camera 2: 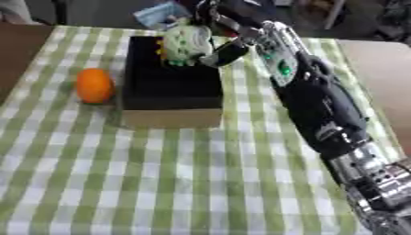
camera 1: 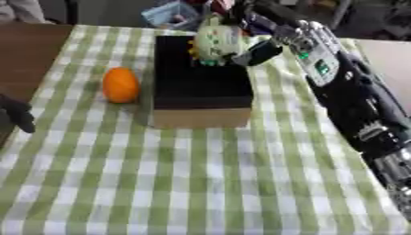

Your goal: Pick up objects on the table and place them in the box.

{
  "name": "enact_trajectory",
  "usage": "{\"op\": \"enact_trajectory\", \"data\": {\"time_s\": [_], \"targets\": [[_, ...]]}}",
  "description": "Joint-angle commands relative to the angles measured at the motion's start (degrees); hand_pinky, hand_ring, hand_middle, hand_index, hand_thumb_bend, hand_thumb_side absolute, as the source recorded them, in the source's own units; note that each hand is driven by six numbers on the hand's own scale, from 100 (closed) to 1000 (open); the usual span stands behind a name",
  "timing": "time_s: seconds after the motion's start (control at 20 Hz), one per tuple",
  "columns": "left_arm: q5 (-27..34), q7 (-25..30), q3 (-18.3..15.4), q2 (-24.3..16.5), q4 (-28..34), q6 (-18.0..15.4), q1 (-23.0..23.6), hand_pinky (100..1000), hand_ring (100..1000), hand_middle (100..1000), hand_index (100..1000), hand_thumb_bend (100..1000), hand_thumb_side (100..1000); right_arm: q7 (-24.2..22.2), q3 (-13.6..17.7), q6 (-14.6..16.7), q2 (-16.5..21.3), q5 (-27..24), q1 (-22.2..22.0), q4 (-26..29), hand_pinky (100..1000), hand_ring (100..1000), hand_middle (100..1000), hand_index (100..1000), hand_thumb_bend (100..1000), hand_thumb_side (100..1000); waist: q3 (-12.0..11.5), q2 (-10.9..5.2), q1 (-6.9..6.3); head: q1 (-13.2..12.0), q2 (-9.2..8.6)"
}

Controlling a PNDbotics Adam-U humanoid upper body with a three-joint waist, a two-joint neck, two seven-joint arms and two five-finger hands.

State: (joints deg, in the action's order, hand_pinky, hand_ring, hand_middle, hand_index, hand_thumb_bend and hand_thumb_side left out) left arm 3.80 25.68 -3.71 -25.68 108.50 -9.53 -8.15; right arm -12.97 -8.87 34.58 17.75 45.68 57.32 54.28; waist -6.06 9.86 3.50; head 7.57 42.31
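Note:
A cardboard box [camera 1: 201, 117] with a dark inside stands on the checked cloth. My right hand [camera 1: 265, 46] reaches in from the right and is shut on a pale green toy [camera 1: 215, 43] with yellow spikes, held over the box's far end. An orange [camera 1: 120, 84] lies on the cloth just left of the box. My left hand [camera 1: 18, 114] shows only as dark fingers at the left edge, well away from the orange.
The green-and-white checked cloth [camera 1: 201, 183] covers the table, with bare brown wood [camera 1: 32, 50] at the far left. A blue container [camera 1: 173, 14] and clutter sit beyond the far edge. My right forearm [camera 2: 321, 110] runs along the box's right side.

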Motion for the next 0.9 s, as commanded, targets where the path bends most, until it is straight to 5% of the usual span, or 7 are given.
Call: {"op": "enact_trajectory", "data": {"time_s": [0.05,0.6,0.9], "targets": [[0.31,0.24,-0.01,-1.16,0.81,-0.05,-0.77,630,539,554,720,100,675,0.06,0.04,1.0,-0.48,3.26,1.33,-0.47,713,505,482,657,305,275,-0.09,-0.79,-0.55,0.31,-0.49],[0.34,0.26,-0.03,-1.21,0.82,-0.15,-0.85,630,539,555,721,100,673,-1.17,-1.24,4.03,-1.44,8.97,0.78,-0.57,785,806,821,901,534,633,0.27,-0.63,-0.75,0.07,-0.74],[0.36,-0.14,-0.35,-1.68,0.72,-0.3,-1.06,629,540,556,721,100,667,-0.38,-0.95,3.64,0.73,4.39,0.4,2.68,782,786,807,892,450,546,0.96,-0.39,-0.74,-0.81,-0.93]]}}
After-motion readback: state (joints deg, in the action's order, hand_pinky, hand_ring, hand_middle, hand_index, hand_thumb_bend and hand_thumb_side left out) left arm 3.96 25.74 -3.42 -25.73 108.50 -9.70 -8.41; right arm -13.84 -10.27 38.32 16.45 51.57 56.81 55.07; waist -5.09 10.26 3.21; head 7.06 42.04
